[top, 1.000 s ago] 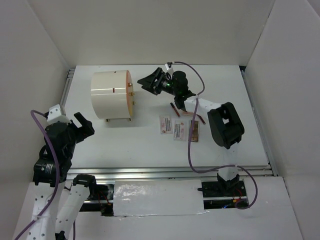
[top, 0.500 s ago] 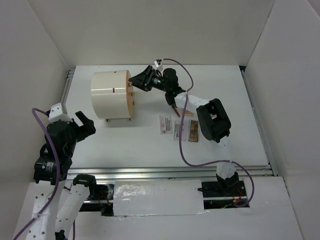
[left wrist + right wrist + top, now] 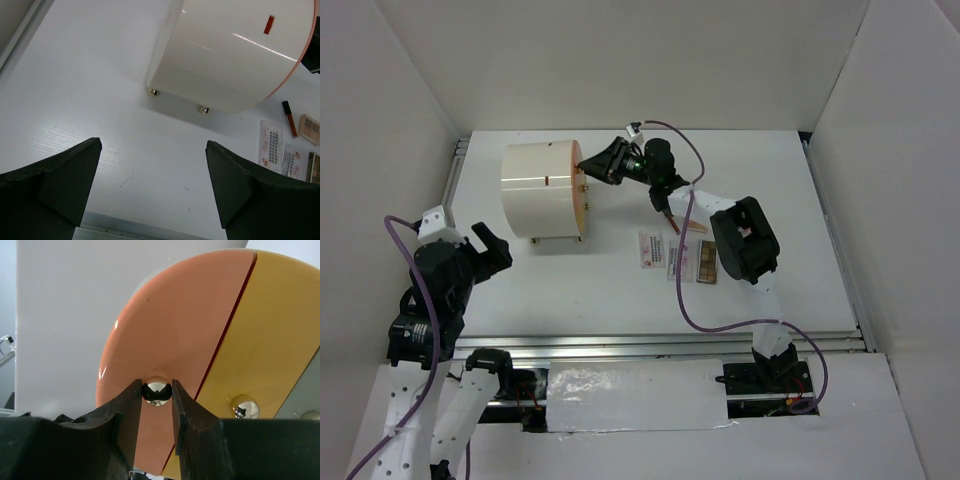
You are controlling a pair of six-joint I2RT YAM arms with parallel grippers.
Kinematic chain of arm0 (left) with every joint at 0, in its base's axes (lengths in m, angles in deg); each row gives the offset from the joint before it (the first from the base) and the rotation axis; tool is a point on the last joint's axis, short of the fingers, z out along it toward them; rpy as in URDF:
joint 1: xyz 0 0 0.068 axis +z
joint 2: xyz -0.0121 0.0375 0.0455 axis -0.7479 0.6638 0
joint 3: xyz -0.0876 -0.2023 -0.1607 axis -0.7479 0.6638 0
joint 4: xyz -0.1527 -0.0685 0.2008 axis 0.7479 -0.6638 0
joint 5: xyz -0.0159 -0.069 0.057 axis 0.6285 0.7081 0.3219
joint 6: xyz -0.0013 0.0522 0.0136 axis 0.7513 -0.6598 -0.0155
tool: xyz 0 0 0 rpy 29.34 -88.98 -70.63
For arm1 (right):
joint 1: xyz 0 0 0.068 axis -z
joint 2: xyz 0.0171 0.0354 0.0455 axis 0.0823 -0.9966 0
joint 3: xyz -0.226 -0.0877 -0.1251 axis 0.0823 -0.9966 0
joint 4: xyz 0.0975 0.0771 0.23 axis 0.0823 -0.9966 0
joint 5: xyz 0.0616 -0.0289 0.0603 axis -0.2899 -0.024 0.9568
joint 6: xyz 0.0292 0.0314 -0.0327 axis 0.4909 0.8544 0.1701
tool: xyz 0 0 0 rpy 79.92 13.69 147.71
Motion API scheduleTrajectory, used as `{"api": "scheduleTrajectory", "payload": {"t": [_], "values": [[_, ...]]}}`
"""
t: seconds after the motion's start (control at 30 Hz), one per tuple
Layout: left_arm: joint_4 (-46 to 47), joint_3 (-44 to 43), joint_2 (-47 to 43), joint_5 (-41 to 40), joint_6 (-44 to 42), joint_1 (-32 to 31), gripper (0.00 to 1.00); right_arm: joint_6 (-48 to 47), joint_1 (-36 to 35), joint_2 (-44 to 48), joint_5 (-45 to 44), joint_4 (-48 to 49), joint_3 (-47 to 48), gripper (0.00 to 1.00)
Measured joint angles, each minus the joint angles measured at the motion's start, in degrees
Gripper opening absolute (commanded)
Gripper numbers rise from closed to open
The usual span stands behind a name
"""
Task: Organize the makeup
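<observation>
The makeup lies right of the box: two white-pink packets (image 3: 651, 248) (image 3: 270, 149), a brown palette (image 3: 706, 262), a dark red stick (image 3: 665, 215) (image 3: 289, 118) and a beige compact (image 3: 695, 226) (image 3: 310, 128). My right gripper (image 3: 588, 172) (image 3: 157, 395) is at the round face of the cream cylindrical box (image 3: 540, 185), and its two fingers press either side of a shiny metal knob (image 3: 157, 391) on the orange drawer front (image 3: 175, 330). Open and holding nothing, my left gripper (image 3: 490, 250) (image 3: 152, 190) hovers over bare table near the left front of the box (image 3: 235, 55).
A yellow panel (image 3: 270, 340) with a second knob (image 3: 244, 406) adjoins the orange front. The box stands on small metal feet (image 3: 203, 109). White walls close in the table on three sides. A metal rail (image 3: 660, 345) runs along the near edge.
My right gripper moved slightly left at the box face and narrowed its fingers onto the knob. The left arm barely moved.
</observation>
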Motion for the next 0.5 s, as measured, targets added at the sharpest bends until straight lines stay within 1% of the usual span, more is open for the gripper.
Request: {"api": "scheduleTrajectory", "payload": {"t": [0.2,0.5], "values": [[0.1,0.0,0.5,0.3,0.0,0.0,0.99,0.7,0.0,-0.2,0.2,0.7,-0.4,0.32],[0.5,0.0,0.9,0.4,0.0,0.0,1.00,1.2,1.2,-0.2,1.6,2.6,-1.6,0.33]]}}
